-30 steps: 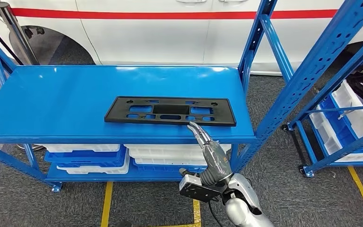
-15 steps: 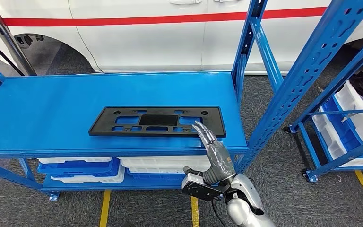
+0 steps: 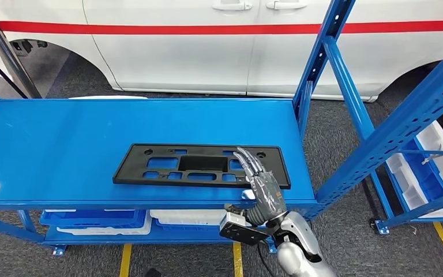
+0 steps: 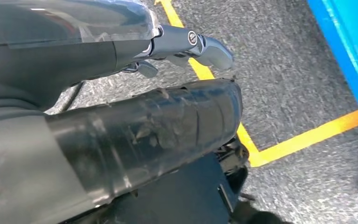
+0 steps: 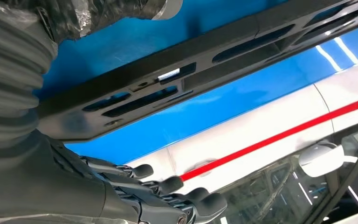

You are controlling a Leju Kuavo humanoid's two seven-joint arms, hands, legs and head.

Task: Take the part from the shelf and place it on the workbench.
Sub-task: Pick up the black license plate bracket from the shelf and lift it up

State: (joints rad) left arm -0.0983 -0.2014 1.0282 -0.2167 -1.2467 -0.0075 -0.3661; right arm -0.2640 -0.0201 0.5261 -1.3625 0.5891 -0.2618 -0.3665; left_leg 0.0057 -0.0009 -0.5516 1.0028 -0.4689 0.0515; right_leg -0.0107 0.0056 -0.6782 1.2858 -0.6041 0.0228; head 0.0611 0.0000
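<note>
A flat black part (image 3: pixel 202 164) with several cut-outs lies on the top of the blue shelf (image 3: pixel 63 144), close to its front edge. My right hand (image 3: pixel 259 182) reaches over the part's right end with its fingers stretched out and holds nothing. In the right wrist view the part (image 5: pixel 205 60) runs between the thumb and the dark fingers (image 5: pixel 168 196), which stand apart from it. My left hand (image 4: pixel 168 121) hangs low over the grey floor, fingers (image 4: pixel 205 44) loose and holding nothing.
A white car (image 3: pixel 207 52) with a red stripe stands right behind the shelf. Blue uprights (image 3: pixel 323 57) rise at the shelf's right end. White and blue bins (image 3: pixel 184 216) sit on the lower level. A second rack with bins (image 3: pixel 432 167) stands at the right. Yellow lines (image 3: pixel 125 259) mark the floor.
The camera has shifted, so the whole scene moved. My right hand has gone forward: its fingertips were at the part's near edge and now lie over the part's right end.
</note>
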